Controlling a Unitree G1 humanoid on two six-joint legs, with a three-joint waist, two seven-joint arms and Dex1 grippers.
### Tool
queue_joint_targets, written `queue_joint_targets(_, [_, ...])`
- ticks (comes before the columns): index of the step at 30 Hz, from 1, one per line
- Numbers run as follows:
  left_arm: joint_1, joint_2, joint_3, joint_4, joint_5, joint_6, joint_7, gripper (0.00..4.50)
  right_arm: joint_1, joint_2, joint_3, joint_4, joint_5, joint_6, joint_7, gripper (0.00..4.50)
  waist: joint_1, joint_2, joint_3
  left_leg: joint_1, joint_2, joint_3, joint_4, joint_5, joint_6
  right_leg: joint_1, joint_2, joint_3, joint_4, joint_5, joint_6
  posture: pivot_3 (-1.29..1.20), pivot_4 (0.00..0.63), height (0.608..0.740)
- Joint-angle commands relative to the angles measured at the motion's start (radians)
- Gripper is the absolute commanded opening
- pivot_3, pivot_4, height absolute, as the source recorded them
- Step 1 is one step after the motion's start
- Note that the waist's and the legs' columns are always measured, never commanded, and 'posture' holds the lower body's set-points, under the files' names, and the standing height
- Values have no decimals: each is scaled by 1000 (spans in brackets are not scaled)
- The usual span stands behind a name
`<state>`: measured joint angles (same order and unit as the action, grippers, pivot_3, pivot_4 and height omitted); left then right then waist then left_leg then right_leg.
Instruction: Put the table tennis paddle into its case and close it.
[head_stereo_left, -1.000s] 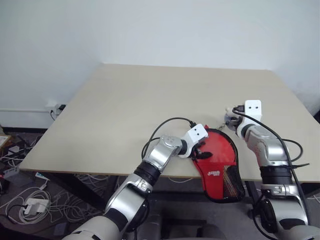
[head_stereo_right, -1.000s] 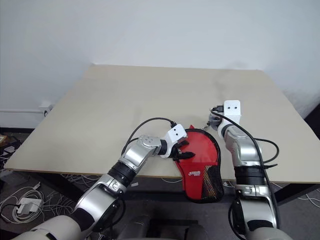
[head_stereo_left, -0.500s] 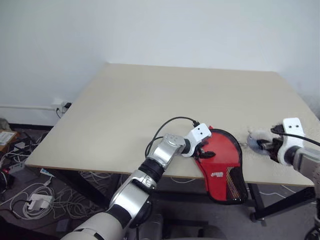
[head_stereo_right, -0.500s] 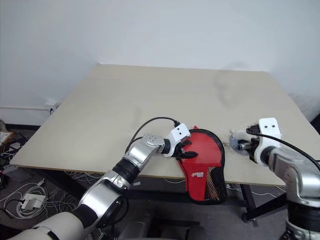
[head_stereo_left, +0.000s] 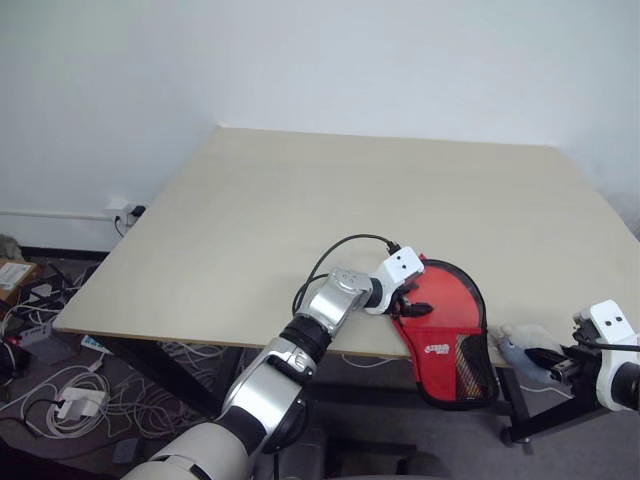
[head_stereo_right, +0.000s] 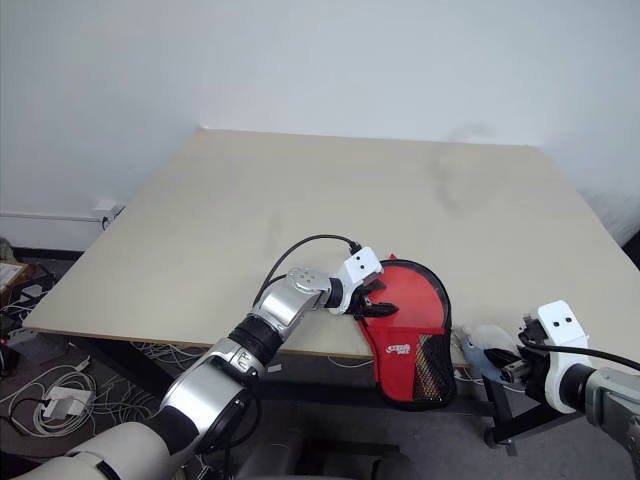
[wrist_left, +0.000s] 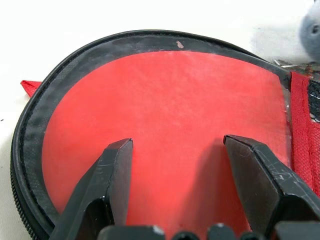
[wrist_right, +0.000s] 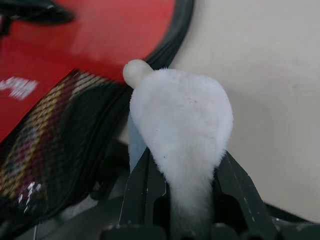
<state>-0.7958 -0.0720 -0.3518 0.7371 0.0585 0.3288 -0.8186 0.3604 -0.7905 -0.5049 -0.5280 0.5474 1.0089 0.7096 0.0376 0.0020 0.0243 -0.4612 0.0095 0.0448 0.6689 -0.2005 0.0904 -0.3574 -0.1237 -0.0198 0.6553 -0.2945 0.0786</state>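
The right gripper (head_stereo_right: 500, 362), clamped on a white fluffy pad (wrist_right: 182, 125), has been drawn back off the table (head_stereo_left: 300, 220) edge beside the case (head_stereo_left: 445, 325). The case stays pinned at that edge under the left gripper's (wrist_left: 175, 175) spread fingers; closing appears still under way.

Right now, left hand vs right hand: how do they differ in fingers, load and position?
Fingers: the left hand is open, its black fingers spread over the case; the right hand is shut. Load: the left hand holds nothing; the right hand pinches a white fuzzy object. Position: the left hand sits over the table; the right hand is past its near edge, right of the case. Both point toward the case.
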Motion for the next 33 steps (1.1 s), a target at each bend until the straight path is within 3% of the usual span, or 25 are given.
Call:
queue_joint_targets(1, [-1, 4, -5, 33, 10, 12, -1, 3060, 83, -27, -66, -29, 4, -61, 75, 404, 4, 0, 0, 0, 0, 0, 0, 0, 0, 0, 0, 0, 0, 0, 0, 0, 0, 715])
queue_joint_targets(8, [-9, -3, 0, 54, 10, 0, 1, 3060, 357, -44, -188, -68, -3, -202, 281, 404, 13, -1, 0, 0, 0, 0, 2, -3, 1, 1, 0, 0, -1, 0, 1, 0, 0, 715])
queue_joint_targets(14, [-19, -11, 6, 73, 12, -10, 2, 3060, 552, -57, -198, -95, -80, -352, 411, 379, 14, 1, -2, 0, 2, 1, 5, -7, -3, 1, 0, 0, -1, -1, 2, 0, 0, 715])
queue_joint_targets(24, [-35, -13, 16, 101, 12, -24, 4, 3060, 573, -49, 2, -283, -67, -403, 400, 376, 18, 0, -2, -1, 2, 1, 8, -10, -2, 2, -1, 1, -1, -3, 4, 0, 0, 715])
queue_joint_targets(33, [-36, -9, 17, 105, 14, -26, 4, 3060, 516, -44, 42, -232, -70, -456, 405, 368, 18, -1, -2, -1, 2, 1, 8, -11, -3, 2, -1, 1, -1, -3, 4, 0, 0, 715])
